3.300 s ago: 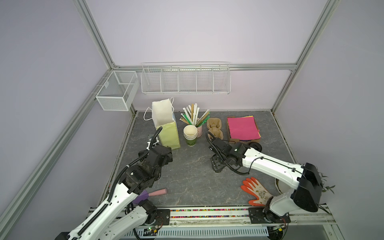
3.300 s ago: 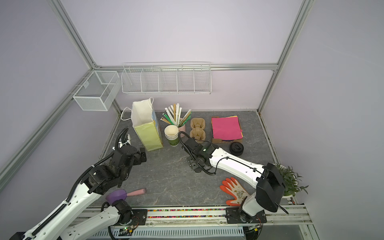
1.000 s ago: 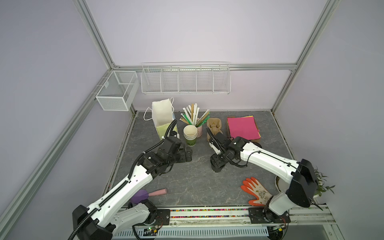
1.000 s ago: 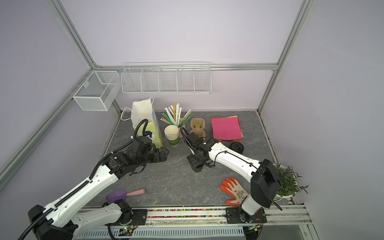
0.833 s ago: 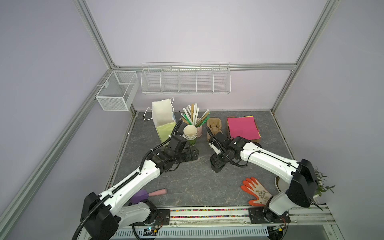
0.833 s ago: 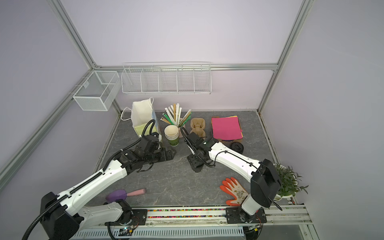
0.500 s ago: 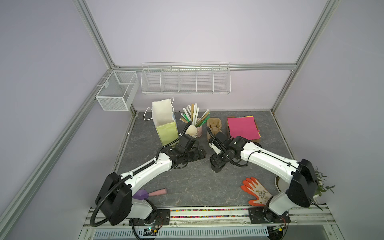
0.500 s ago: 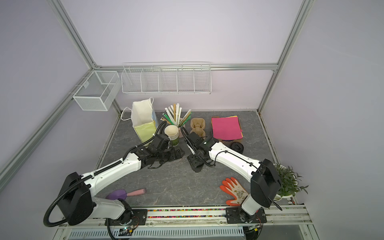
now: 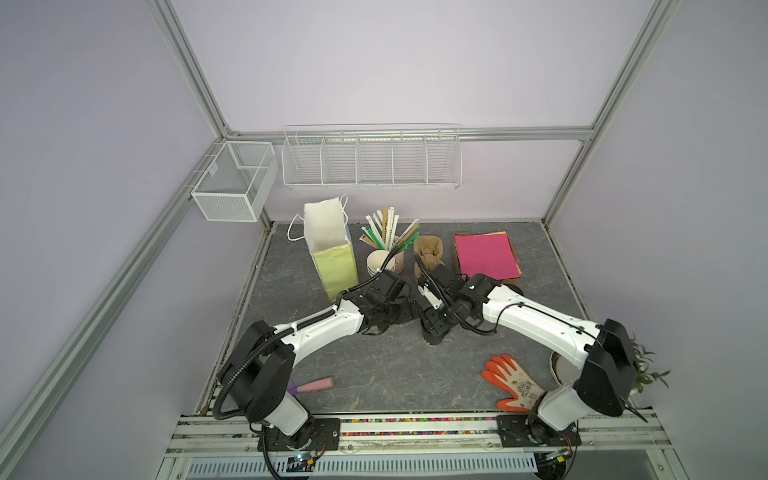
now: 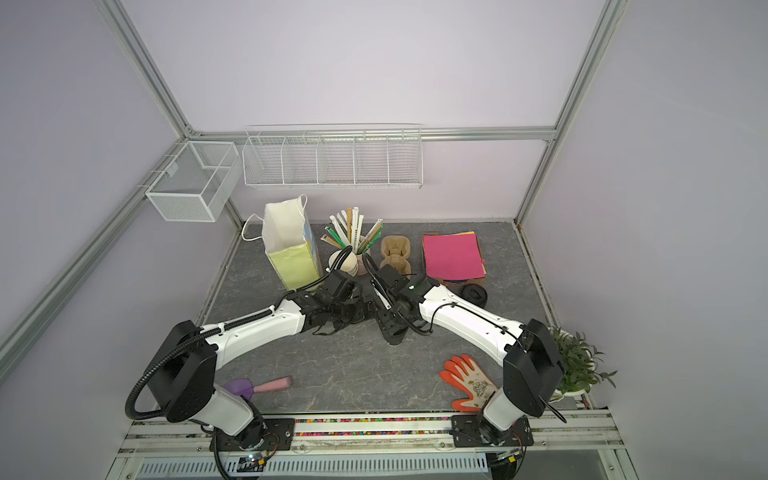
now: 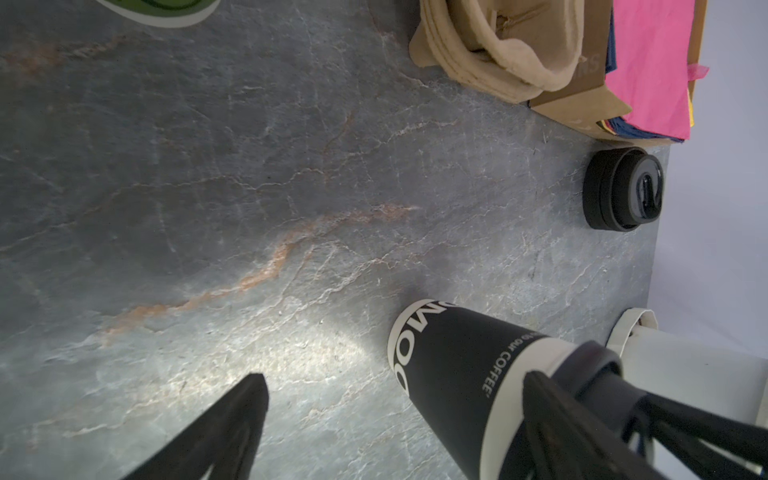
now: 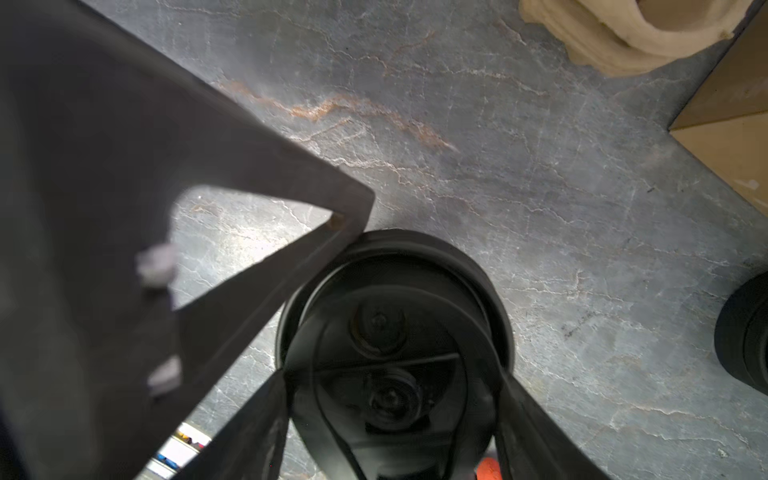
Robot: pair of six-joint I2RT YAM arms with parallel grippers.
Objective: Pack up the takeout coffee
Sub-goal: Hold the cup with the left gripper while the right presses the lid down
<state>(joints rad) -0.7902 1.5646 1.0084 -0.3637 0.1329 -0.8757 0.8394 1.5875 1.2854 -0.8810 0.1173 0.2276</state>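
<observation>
The takeout coffee (image 9: 434,338) (image 10: 395,338), a black cup with a black lid, stands upright mid-table. My right gripper (image 9: 432,326) (image 12: 392,374) is shut on it from above, with a finger on each side of the lid (image 12: 395,291). My left gripper (image 9: 409,312) (image 11: 392,376) is open, reaching in from the left above the table. In the left wrist view the cup (image 11: 453,365) lies close against one of its fingers. In the right wrist view that left finger (image 12: 291,199) touches the lid's rim.
A green-and-white paper bag (image 9: 332,257) stands open at the back left, beside stacked paper cups (image 9: 377,262) and a straw holder (image 9: 388,232). A pulp carrier (image 9: 428,253), pink paper (image 9: 486,253), black lids (image 10: 476,294), an orange glove (image 9: 513,384) and a purple scoop (image 9: 309,385) lie around.
My left arm has swung from beside the bag rightward to the cup, and one of its open fingers is now by the lid. The right gripper has held the cup in place.
</observation>
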